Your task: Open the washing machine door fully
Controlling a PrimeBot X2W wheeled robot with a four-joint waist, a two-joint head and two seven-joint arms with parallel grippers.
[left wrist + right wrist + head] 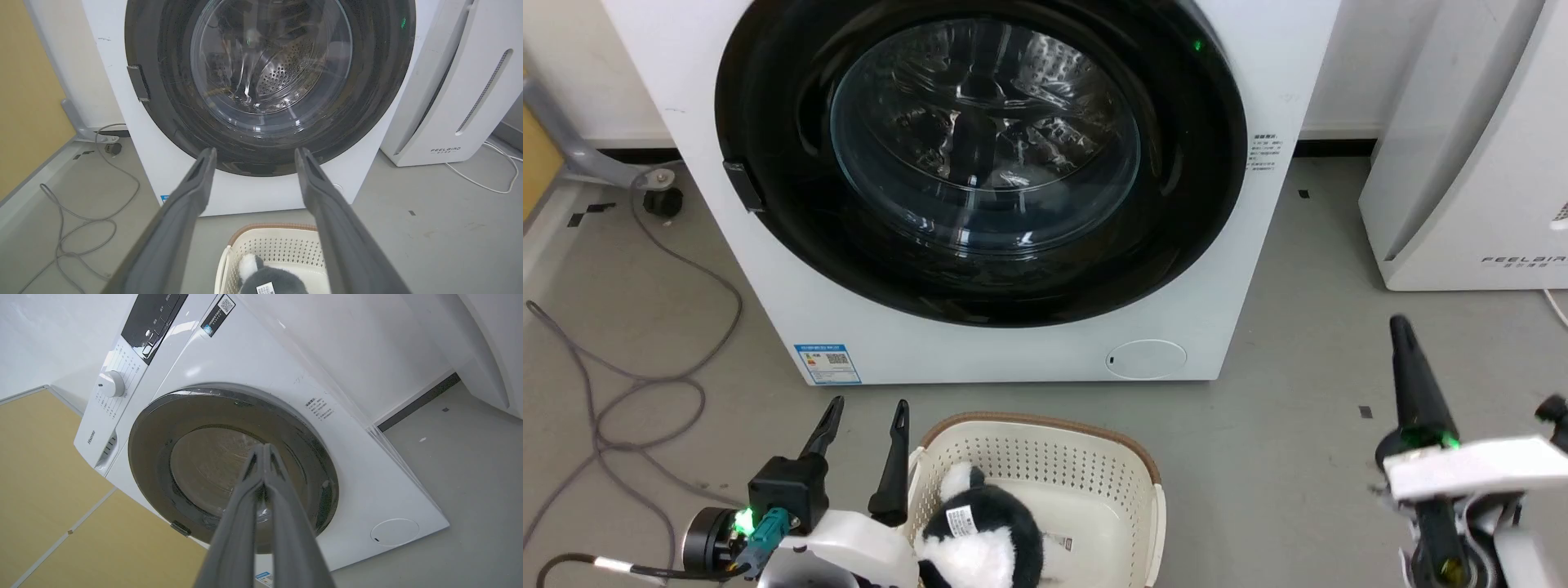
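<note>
1. The door is shut, flush in the front of the washer straight ahead of you. Opening has not begun.
2. Your left gripper is spread wide and holds nothing. It hangs low beside the basket, well short of the door.
3. Your right gripper has its fingers pressed together with nothing between them. It is out to the right above the floor, apart from the washer.
4. Expect the door to be rigid and fairly heavy on its hinge. The glossy black ring and the bulging glass look slick and offer no purchase, so don't push or pinch there.
5. Take hold at the door's right edge, hooking a finger behind it. The latch will probably resist, then let go suddenly.
6. The hinge is likely on the left, so pull along an arc toward that side, not straight back.
7. The yellow panel near the washer's left may limit the full swing. You cannot tell the clearance from here.
</note>
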